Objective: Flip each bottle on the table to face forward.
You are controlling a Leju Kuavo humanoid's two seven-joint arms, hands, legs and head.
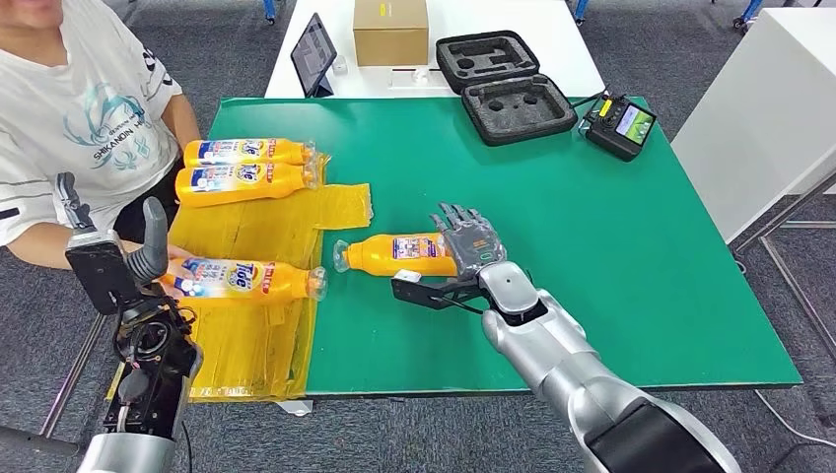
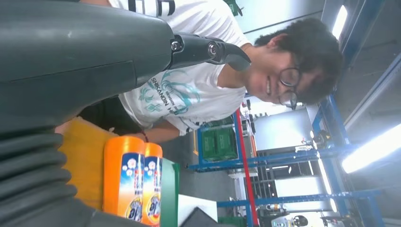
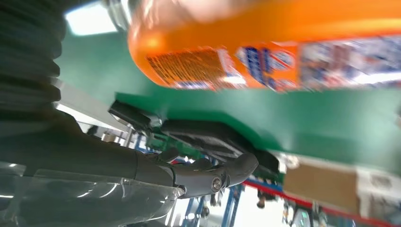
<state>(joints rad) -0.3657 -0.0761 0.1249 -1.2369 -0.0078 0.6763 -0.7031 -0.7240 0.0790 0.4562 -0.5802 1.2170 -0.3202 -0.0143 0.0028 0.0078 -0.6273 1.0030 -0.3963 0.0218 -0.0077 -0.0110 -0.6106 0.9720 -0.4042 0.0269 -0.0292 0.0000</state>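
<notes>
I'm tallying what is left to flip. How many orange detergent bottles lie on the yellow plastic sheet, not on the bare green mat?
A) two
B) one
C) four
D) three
D: three orange detergent bottles lie on the yellow plastic sheet, two side by side at the far end and one nearer; the fourth bottle lies on the green mat at the right hand.

"Tide" on near bottle point(image 1: 242, 280)

Four orange bottles, all lying flat: two point(image 1: 246, 152) point(image 1: 243, 182) side by side, touching, far left on yellow sheet; third point(image 1: 242, 280) nearer; fourth point(image 1: 399, 254) on green surface, back label up.
</notes>
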